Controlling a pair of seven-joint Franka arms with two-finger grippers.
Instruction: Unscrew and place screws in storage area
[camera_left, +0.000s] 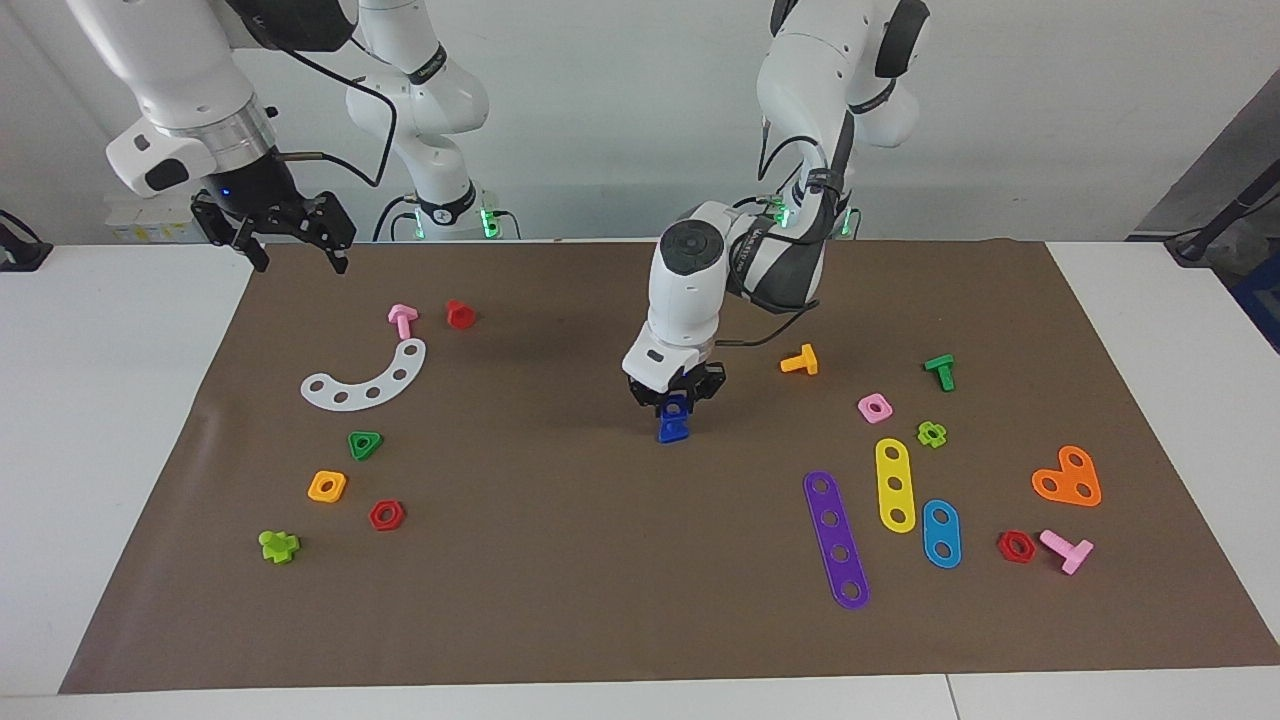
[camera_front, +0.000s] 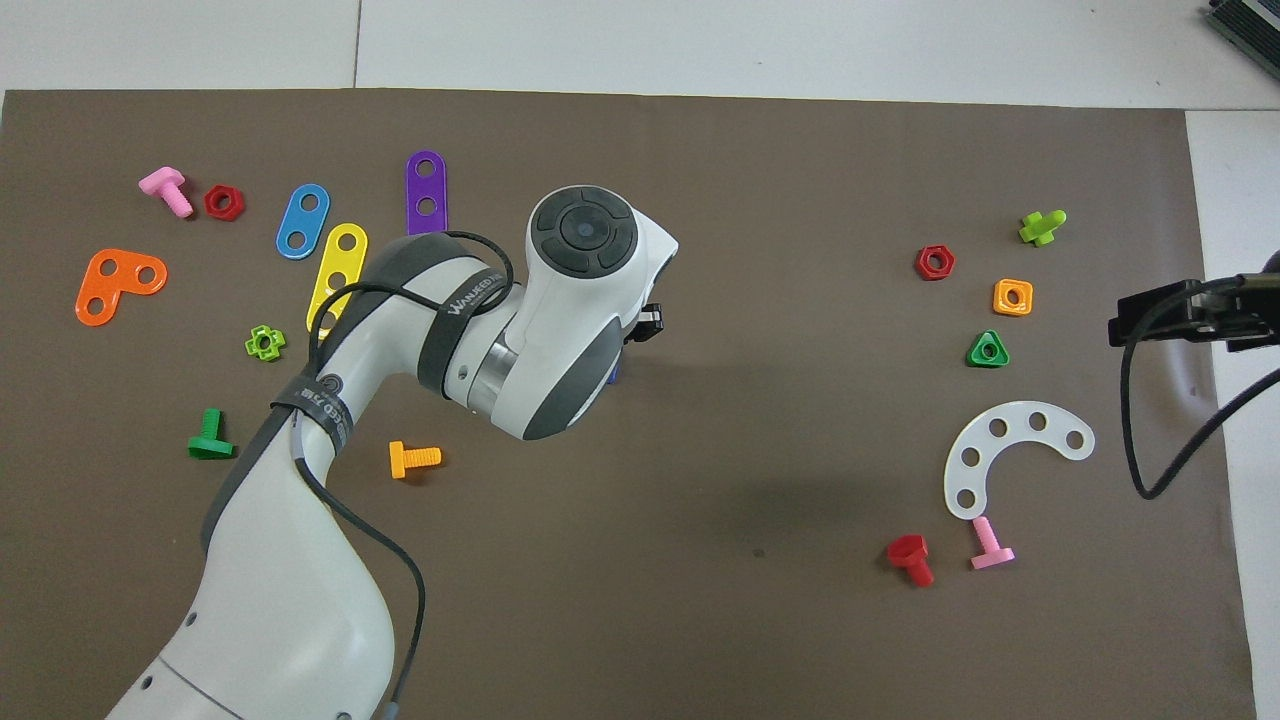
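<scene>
My left gripper (camera_left: 676, 398) is shut on the upper end of the blue screw (camera_left: 675, 420) over the middle of the mat. The screw hangs upright, and its wider lower end is close above the mat. In the overhead view the left arm covers the gripper, and only a sliver of the blue screw (camera_front: 612, 375) shows. The storage area (camera_left: 440, 440) is bare mat beside the white curved strip (camera_left: 366, 380), toward the right arm's end. My right gripper (camera_left: 300, 262) waits open and empty above the mat's corner there; it shows at the overhead view's edge (camera_front: 1185, 315).
A green triangular nut (camera_left: 365, 444), an orange square nut (camera_left: 327, 486) and a red hex nut (camera_left: 386, 515) lie by the storage area. Purple (camera_left: 836, 540), yellow (camera_left: 895, 484) and blue (camera_left: 941, 533) strips lie toward the left arm's end. An orange bolt (camera_left: 800, 361) lies near the left gripper.
</scene>
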